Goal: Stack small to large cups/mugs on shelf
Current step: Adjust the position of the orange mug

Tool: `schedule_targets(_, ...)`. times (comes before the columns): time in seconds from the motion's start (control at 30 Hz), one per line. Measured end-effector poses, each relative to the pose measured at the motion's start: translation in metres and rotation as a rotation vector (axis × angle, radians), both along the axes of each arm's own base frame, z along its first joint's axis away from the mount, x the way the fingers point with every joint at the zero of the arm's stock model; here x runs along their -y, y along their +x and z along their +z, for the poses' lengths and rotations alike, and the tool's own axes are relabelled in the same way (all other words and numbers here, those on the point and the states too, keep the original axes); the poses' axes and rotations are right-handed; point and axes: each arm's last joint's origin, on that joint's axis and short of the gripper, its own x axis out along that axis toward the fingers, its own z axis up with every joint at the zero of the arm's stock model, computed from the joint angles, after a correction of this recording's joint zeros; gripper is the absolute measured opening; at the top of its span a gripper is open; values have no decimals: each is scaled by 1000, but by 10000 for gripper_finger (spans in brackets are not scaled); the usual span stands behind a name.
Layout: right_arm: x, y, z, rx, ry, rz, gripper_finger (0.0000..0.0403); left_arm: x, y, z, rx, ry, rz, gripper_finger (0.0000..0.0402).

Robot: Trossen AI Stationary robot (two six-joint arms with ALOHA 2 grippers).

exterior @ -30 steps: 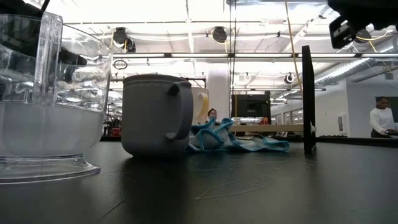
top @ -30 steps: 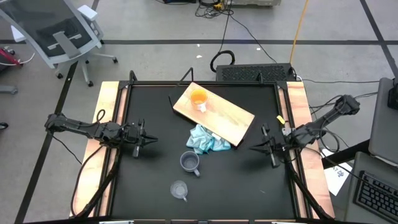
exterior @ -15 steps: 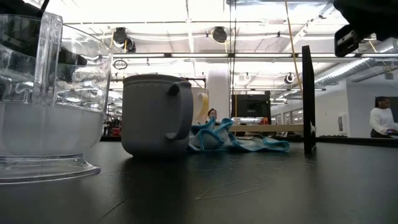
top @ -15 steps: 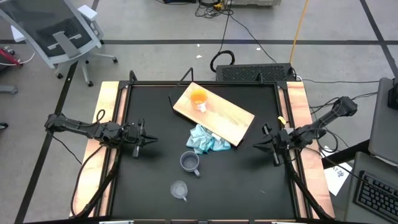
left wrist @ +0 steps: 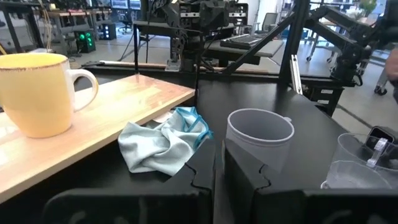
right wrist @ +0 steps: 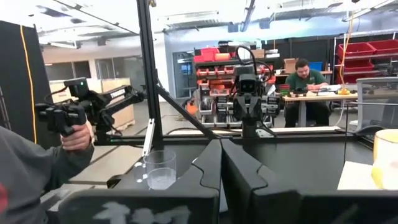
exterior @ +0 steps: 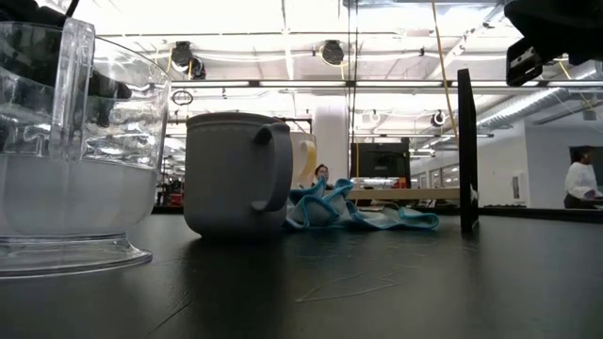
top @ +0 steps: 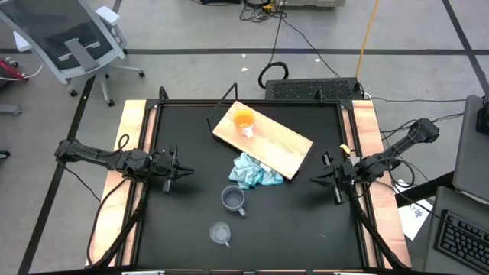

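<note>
The orange mug (top: 244, 120) stands upright on the far left end of the shelf (top: 279, 147), a light-wood board lying at a slant on the far middle of the black surface (top: 191, 206); in the left wrist view the mug (left wrist: 36, 92) looks yellowish with a pale handle and sits alone on the board (left wrist: 106, 118). Just beside the shelf's near edge lies a crumpled blue cloth (top: 254, 172), touching or slightly overlapping that edge. Nearer than the cloth, the grey mug (top: 232, 199) stands upright on the surface, handle pointing near and right, apart from the cloth. Nearer still, close to the front edge, the clear cup (top: 220, 233) stands upright and empty; in the low view it fills the left side (exterior: 71, 151) with the grey mug (exterior: 236, 174) behind it. The three vessels stand well apart, none nested. The left gripper (top: 181, 174) hovers at the left side of the surface, well away from the mugs, its fingers (left wrist: 186, 180) pressed together and holding nothing. The right gripper (top: 315, 180) hovers at the right side, just right of the shelf's right end, its fingers (right wrist: 202, 165) also pressed together and empty. Beyond the surface a person (right wrist: 308, 78) sits at a bench, and a sleeve (right wrist: 31, 168) and hand show close by
</note>
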Motion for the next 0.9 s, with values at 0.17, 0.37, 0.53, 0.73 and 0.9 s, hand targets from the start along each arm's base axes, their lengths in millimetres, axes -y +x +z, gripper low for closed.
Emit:
schedule_targets(0.17,0,0,0,-2,-1,0,0,0,0,0,0,-27,4,31)
schedule_targets(0.37,0,0,0,-3,-1,0,0,-1,0,3,28,-44,41,30)
schedule_targets(0.53,0,0,-2,-20,-15,0,0,-1,0,17,78,-58,48,30)
schedule_targets(0.73,0,0,-3,-22,-14,0,0,-5,-3,56,98,-49,133,30)
schedule_targets(0.9,0,0,-3,-22,-14,0,0,-12,3,90,37,12,264,13)
